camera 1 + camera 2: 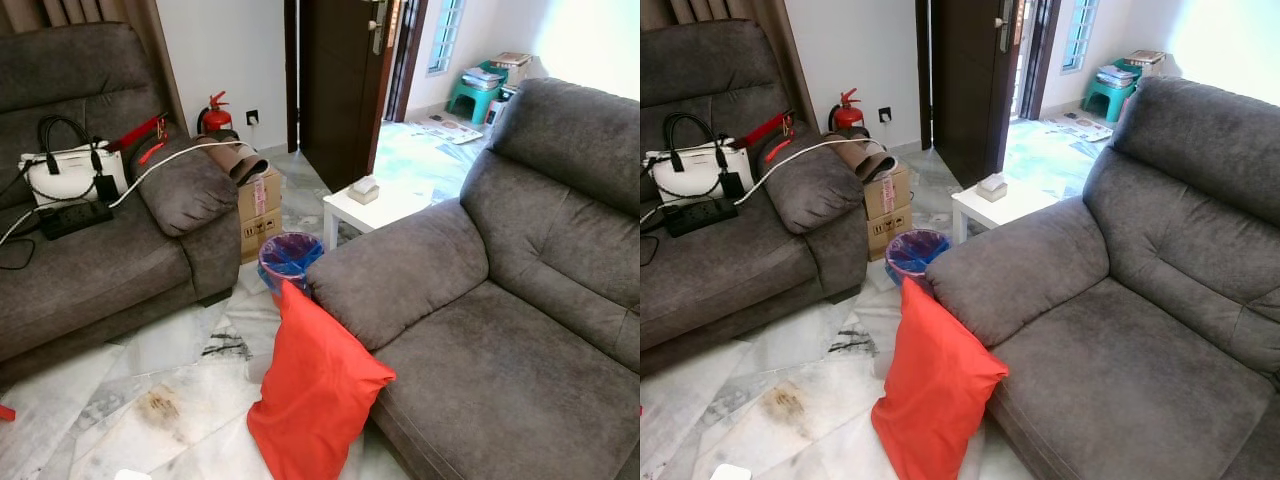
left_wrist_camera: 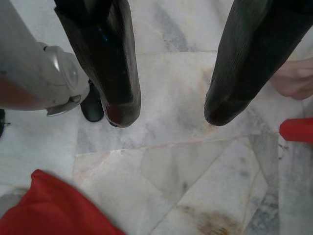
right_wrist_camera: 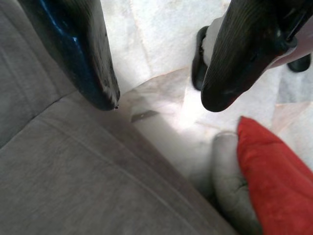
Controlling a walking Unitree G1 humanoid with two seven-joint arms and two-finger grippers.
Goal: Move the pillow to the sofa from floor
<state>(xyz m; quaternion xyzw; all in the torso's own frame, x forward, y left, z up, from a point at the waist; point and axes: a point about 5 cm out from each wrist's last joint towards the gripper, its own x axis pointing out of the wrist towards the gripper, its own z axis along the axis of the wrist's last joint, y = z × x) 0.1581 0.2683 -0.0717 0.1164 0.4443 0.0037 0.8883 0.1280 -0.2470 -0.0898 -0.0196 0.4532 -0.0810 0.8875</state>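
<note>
Nothing done yet — red pillow at lower centre of the frame, on the floor against the sofa, left gripper and right gripper both wide and empty — lifting all left.

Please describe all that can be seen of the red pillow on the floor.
The pillow is plain bright red, of soft cloth with pointed corners. It stands nearly upright on the pale marble floor, leaning against the front of the grey sofa, its top corner beside the armrest. A blue bin sits behind it. No end effector touches it.
</note>
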